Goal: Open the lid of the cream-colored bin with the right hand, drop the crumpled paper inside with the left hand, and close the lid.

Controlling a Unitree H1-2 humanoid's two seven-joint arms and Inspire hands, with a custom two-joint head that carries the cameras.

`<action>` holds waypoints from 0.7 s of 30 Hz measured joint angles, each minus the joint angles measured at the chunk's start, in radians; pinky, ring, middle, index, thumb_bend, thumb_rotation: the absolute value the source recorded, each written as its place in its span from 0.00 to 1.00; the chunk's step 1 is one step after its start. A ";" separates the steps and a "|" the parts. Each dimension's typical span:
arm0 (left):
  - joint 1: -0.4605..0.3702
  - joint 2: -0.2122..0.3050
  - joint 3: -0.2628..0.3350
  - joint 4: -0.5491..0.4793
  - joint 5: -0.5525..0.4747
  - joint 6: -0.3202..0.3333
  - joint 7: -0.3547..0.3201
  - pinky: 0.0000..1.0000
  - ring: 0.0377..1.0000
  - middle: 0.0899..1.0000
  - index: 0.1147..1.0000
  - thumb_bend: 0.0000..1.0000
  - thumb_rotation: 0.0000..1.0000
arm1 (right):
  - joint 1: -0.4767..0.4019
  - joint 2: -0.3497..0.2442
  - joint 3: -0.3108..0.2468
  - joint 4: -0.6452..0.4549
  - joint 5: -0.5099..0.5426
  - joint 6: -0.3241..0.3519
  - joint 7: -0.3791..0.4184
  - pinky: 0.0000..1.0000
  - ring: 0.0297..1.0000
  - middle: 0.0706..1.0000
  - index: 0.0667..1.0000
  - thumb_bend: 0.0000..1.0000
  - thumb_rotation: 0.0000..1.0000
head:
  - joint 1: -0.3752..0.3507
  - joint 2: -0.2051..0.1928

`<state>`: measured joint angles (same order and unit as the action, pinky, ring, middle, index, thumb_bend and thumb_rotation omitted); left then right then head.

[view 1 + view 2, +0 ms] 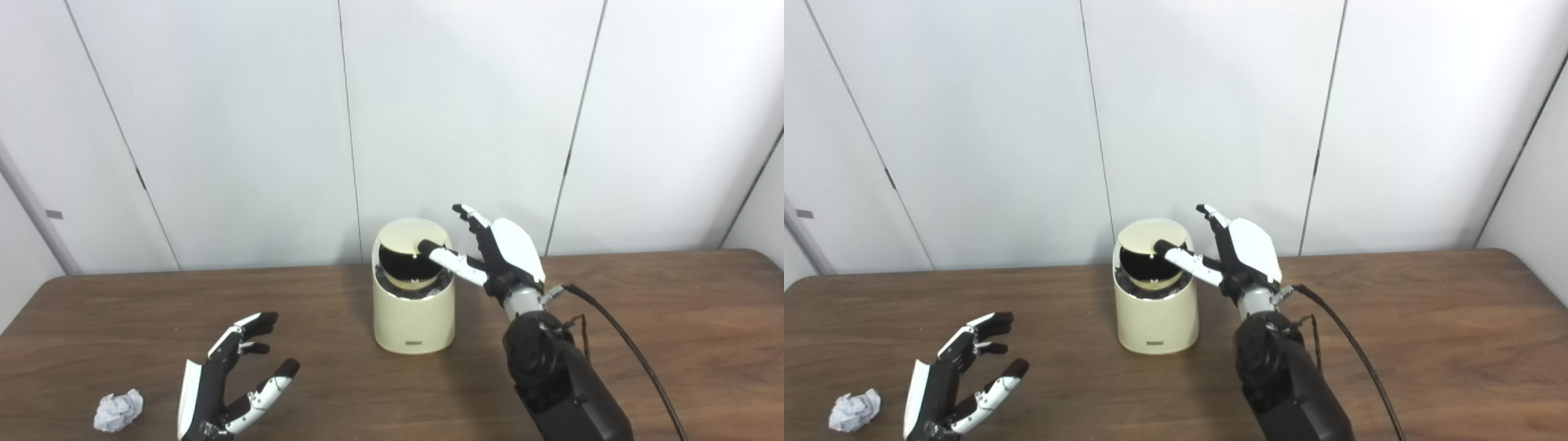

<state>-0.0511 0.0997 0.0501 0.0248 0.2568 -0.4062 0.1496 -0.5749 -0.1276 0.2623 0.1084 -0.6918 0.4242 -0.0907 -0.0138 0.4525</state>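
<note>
The cream-colored bin (414,318) stands at the middle of the brown table, near the back. Its round swing lid (411,240) is tilted, showing a dark opening below it. My right hand (490,254) is open beside the bin's right side, its thumb reaching over the rim and touching the lid. The crumpled white paper (119,410) lies on the table at the front left. My left hand (228,380) is open and empty, just right of the paper and apart from it. The same scene shows in the right eye view, with the paper (854,410) at the lower left.
The wooden table (674,343) stretches wide to the right of the bin. A black cable (625,343) runs from my right wrist down to the front edge. White wall panels stand right behind the table.
</note>
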 measured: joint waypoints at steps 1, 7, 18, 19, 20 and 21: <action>0.000 0.001 0.000 0.000 -0.002 0.000 -0.001 0.64 0.74 0.74 0.70 0.74 0.45 | 0.006 -0.001 -0.004 -0.010 0.008 -0.004 0.003 0.68 0.81 0.86 0.89 0.90 1.00 | 0.000 0.000; 0.000 0.003 0.000 0.000 -0.020 0.000 -0.003 0.64 0.74 0.74 0.70 0.74 0.46 | 0.077 -0.012 -0.033 -0.067 0.094 -0.096 0.010 0.68 0.82 0.87 0.88 0.93 1.00 | -0.002 0.002; 0.001 0.007 0.001 0.000 -0.031 0.000 -0.007 0.66 0.75 0.75 0.71 0.75 0.46 | 0.258 -0.043 -0.125 -0.183 0.248 -0.343 0.002 0.79 0.88 0.89 0.89 0.98 0.98 | -0.002 0.005; 0.000 0.007 0.001 0.000 -0.032 0.000 -0.007 0.66 0.75 0.75 0.71 0.74 0.45 | 0.281 -0.045 -0.135 -0.188 0.261 -0.371 0.001 0.80 0.88 0.89 0.89 0.99 0.98 | -0.002 0.006; 0.001 0.008 0.001 0.000 -0.035 0.000 -0.007 0.66 0.75 0.75 0.71 0.74 0.45 | 0.304 -0.049 -0.143 -0.194 0.271 -0.396 -0.001 0.80 0.88 0.89 0.89 0.99 0.98 | -0.002 0.006; 0.001 0.008 0.002 0.000 -0.036 0.000 -0.007 0.66 0.75 0.75 0.71 0.74 0.45 | 0.330 -0.053 -0.151 -0.199 0.277 -0.419 -0.004 0.81 0.89 0.89 0.89 0.98 0.98 | -0.002 0.008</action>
<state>-0.0502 0.1074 0.0518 0.0252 0.2204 -0.4061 0.1423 -0.2448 -0.1808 0.1116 -0.0904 -0.4146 0.0047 -0.0946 -0.0153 0.4602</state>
